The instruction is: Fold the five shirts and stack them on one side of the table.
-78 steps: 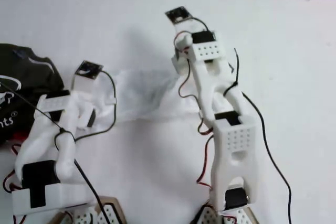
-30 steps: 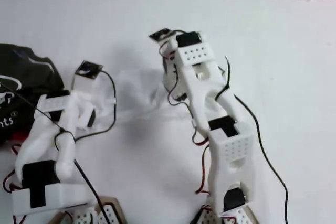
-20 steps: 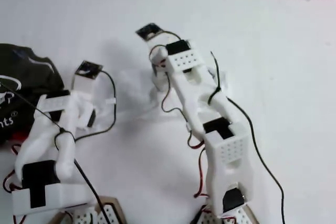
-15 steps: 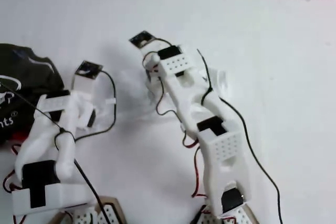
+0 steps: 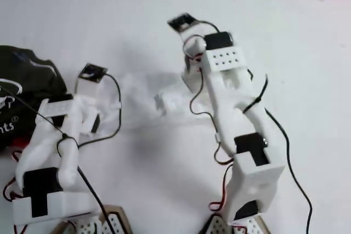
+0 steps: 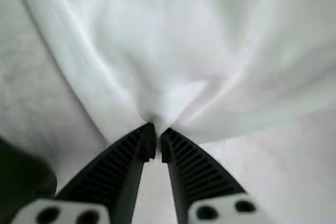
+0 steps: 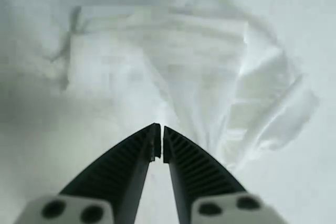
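Observation:
A crumpled white shirt (image 5: 147, 96) lies on the white table (image 5: 307, 53) between the two arms. The left gripper (image 5: 101, 114) sits at the shirt's left edge. In the left wrist view the left gripper (image 6: 156, 139) is shut, pinching a bunched fold of the white shirt (image 6: 173, 51). The right gripper (image 5: 188, 76) is at the shirt's right end. In the right wrist view the right gripper (image 7: 159, 139) has its jaws together, and creases of the white shirt (image 7: 173, 56) run in to the tips.
A heap of dark shirts (image 5: 24, 89) with white print lies at the table's left edge, close beside the left arm; a dark patch of it (image 6: 21, 184) shows by the left gripper. Black and red cables hang along both arms. Bare table stretches to the right and far side.
The right arm swung left over the shirt, then came back to the right; the shirt now lies more stretched out between the grippers. The left arm stayed still.

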Tool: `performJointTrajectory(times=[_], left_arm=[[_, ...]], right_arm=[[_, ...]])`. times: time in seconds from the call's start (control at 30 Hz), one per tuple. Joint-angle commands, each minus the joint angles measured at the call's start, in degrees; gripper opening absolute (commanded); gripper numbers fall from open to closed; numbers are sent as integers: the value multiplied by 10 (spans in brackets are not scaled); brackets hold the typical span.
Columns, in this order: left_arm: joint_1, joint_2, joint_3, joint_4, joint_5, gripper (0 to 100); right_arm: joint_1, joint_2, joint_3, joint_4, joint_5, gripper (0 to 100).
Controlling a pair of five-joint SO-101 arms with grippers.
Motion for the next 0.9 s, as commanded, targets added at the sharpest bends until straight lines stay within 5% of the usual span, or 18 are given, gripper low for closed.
performJointTrajectory(times=[0.0,0.23,0.57,0.87], left_arm=[[-12,0,2,-13,-1,27],[-12,0,2,-13,-1,27],[-12,0,2,-13,-1,27],[6,-11,-14,7,0,27]], right_arm=[[40,-36,70,-51,14,18],[123,-35,190,-195,76,18],[145,-54,185,-120,137,18],[106,-239,167,-69,120,18]])
